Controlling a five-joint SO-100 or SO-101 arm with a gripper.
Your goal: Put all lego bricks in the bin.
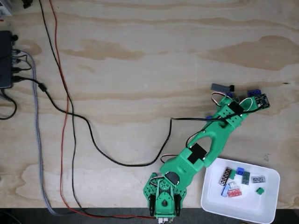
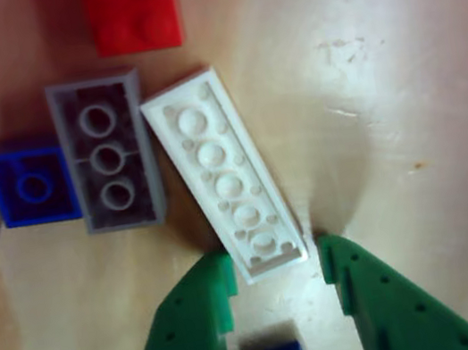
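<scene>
white plate (image 2: pixel 229 185): lying flat, near end between the claw tips
claw (image 2: pixel 276 267): green, slightly open, straddling plate end, not gripping
grey brick (image 2: pixel 108 152): touching plate's left side

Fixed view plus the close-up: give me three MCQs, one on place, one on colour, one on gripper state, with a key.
1. Where is the bin in the fixed view?
A. lower right
B. upper left
C. centre

2. What colour is the long plate lying between the gripper fingertips?
A. white
B. red
C. black

3. The gripper is:
A. shut on a brick
B. open, its fingers on either side of the plate's end
C. shut, empty

Key: 1 A, the white tray sits by the arm base at lower right. 2 A, the studded plate is white. 3 B, gaps show at both green fingers.
</scene>
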